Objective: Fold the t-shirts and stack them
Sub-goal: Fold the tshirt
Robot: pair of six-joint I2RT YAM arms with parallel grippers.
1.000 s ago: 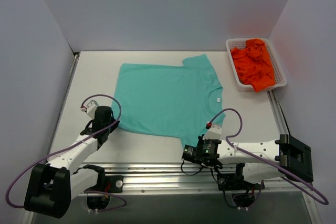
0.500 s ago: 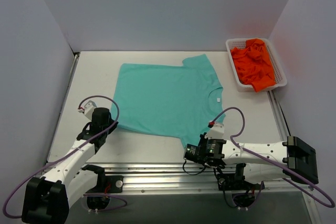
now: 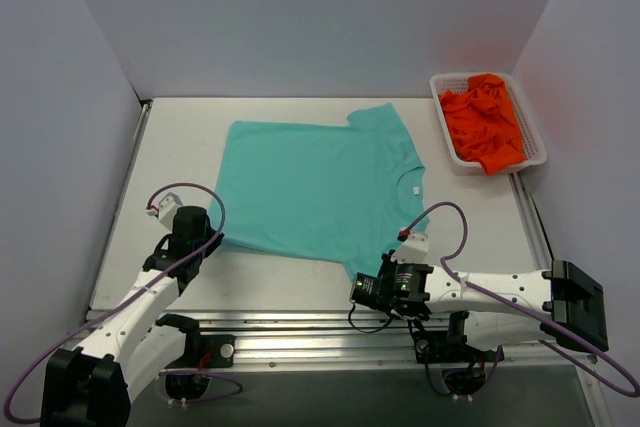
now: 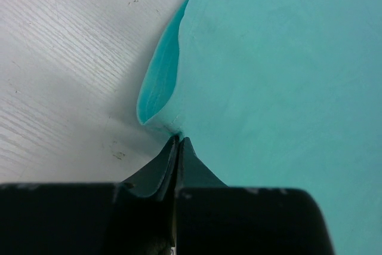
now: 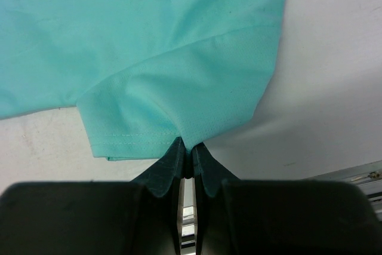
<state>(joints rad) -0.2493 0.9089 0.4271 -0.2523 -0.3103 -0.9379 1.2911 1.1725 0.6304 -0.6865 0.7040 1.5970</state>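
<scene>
The teal-green t-shirt point(image 3: 320, 187) lies spread flat on the white table, neck with its white label point(image 3: 408, 185) toward the right. My left gripper point(image 3: 203, 240) is shut on the shirt's near-left hem corner; in the left wrist view the cloth point(image 4: 268, 70) bunches at the closed fingertips point(image 4: 178, 141). My right gripper point(image 3: 362, 289) is shut on the near sleeve's edge; in the right wrist view the sleeve point(image 5: 179, 88) puckers at the closed fingertips point(image 5: 186, 144). Orange t-shirts point(image 3: 485, 119) lie crumpled in a basket at the far right.
A white mesh basket point(image 3: 536, 137) holding the orange shirts stands at the table's far right. The table's metal front rail point(image 3: 300, 322) runs on the near side of both grippers. Grey walls close in the left, back and right.
My left gripper has drawn back a little toward the near left, holding the hem corner. My right gripper has risen slightly with the sleeve. The shirt's near edge has barely moved.
</scene>
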